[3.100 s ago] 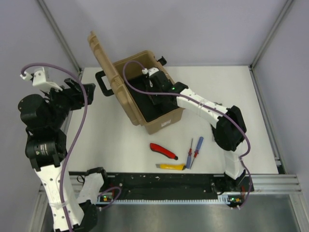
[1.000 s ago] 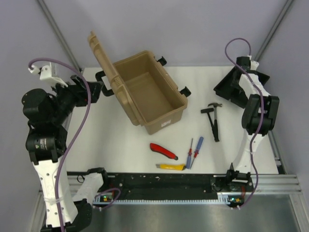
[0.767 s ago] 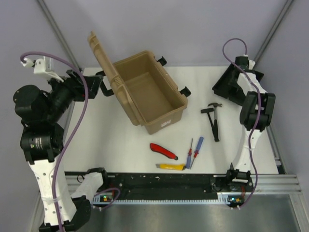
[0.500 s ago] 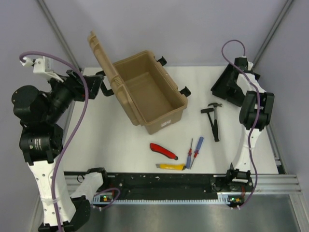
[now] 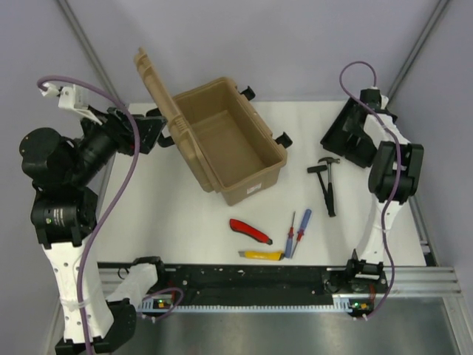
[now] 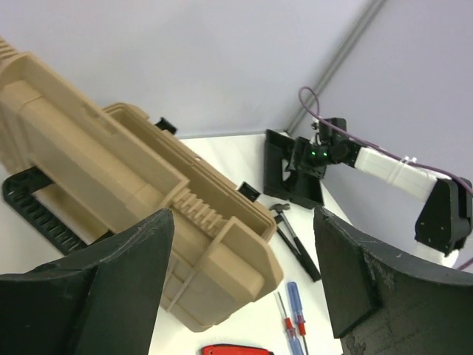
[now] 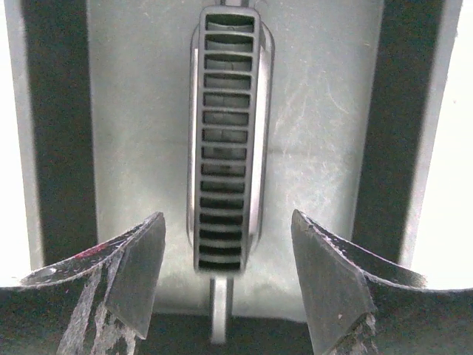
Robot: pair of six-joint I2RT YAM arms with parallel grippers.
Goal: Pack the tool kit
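Note:
The tan ribbed toolbox stands open at the back centre, lid raised; it also shows in the left wrist view. The black hammer, red utility knife, yellow utility knife, red screwdriver and blue screwdriver lie on the table to its right and front. My left gripper is open and empty beside the box's black handle. My right gripper is open at the back right, its jaws on either side of a black tray's slotted grip without touching it.
The shallow black divided tray sits tilted near the table's back right corner, by the wall post. The hammer, both screwdrivers and the tray show in the left wrist view. A black rail runs along the near edge.
The right gripper took the black tray out of the toolbox to the back right and stands open over it. The hammer now lies on the table. The left gripper edged toward the box handle.

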